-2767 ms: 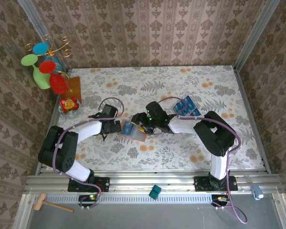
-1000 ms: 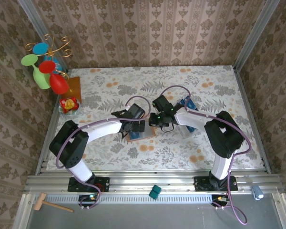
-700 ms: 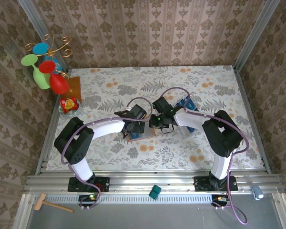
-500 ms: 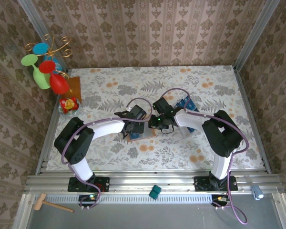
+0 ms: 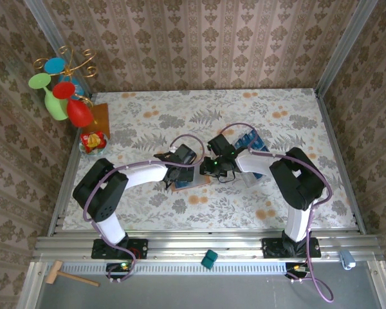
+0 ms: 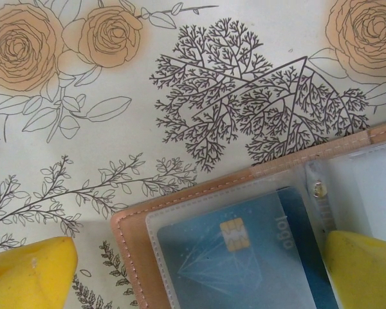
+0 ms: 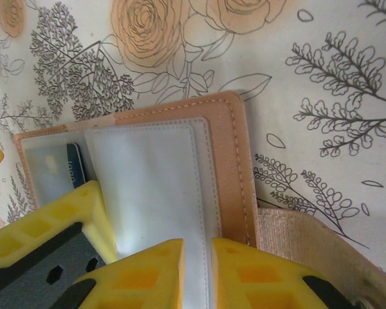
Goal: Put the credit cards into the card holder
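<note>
The right gripper (image 7: 196, 257) has its fingers still part open over the edge of a clear sleeve (image 7: 154, 187), which runs into the gap between them, so I take it as not yet a pinch on that sleeve; the left gripper (image 6: 196, 257) is spread wide, one finger on the table (image 6: 83, 161) just beside the holder (image 6: 125, 225) and the other over its plastic pockets, gripping nothing; one of its yellow fingers sits close beside the right gripper in the right wrist view; the holder lies open and flat near the table's middle, between the two grippers; one blue card (image 6: 244, 257) is already seated under a clear pocket, chip showing; more cards (image 5: 249, 140) lie well apart, behind the right arm; the likely trouble is the pinch to come, since the sleeve is thin and slick and could slip out, or crease at its stitched edge if pulled hard; nothing pins the holder down, so a pull on the sleeve could drag or lift the whole thing and shake the seated card loose; the fingers of both arms are crowded over one small spot, so a careless move by either could knock the other or catch a pocket edge.
</note>
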Motion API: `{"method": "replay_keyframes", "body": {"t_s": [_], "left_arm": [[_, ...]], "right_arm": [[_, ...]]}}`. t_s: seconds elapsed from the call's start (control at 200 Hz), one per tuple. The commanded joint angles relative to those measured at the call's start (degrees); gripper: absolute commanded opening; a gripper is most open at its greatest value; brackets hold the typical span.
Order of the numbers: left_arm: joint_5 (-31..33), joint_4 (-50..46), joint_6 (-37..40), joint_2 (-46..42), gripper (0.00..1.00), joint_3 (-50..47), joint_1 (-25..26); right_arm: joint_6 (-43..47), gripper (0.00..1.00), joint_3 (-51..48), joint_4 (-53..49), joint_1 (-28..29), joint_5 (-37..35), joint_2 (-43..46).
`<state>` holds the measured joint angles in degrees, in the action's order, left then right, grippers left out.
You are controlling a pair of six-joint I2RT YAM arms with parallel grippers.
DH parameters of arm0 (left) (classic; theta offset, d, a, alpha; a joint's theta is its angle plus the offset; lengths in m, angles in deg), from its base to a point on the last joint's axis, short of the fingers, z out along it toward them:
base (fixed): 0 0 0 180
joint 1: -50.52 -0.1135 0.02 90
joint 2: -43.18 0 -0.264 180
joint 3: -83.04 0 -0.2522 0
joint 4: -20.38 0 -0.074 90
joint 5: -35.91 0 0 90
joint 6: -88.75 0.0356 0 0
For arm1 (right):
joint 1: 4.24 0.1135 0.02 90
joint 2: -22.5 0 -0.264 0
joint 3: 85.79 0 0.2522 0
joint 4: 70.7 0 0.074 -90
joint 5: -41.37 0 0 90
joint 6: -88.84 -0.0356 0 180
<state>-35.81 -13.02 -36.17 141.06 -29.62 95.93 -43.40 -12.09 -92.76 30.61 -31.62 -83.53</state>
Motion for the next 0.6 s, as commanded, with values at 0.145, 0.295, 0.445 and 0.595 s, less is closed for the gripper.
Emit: {"method": "replay_keyframes", "body": {"t_s": [0.145,0.295,0.445,0.595], "left_arm": [[0.6,-0.1,-0.3,0.6,1.0,-1.8,0.5],[0.6,0.1,-0.4,0.6,1.0,-2.1,0.5],[0.5,0.2,-0.4,0.6,1.0,-2.1,0.5],[0.4,0.1,-0.4,0.5,1.0,-1.9,0.6]], "right_arm": [[-1.5,0.25,-1.3,2.3,-0.3,2.0,-1.7],[-1.9,0.32,-1.8,2.7,-0.3,2.2,-1.6],[-2.9,0.27,-2.4,4.8,-0.3,4.5,-1.4],[-4.0,0.21,-2.9,6.4,-0.3,6.1,-0.5]]}}
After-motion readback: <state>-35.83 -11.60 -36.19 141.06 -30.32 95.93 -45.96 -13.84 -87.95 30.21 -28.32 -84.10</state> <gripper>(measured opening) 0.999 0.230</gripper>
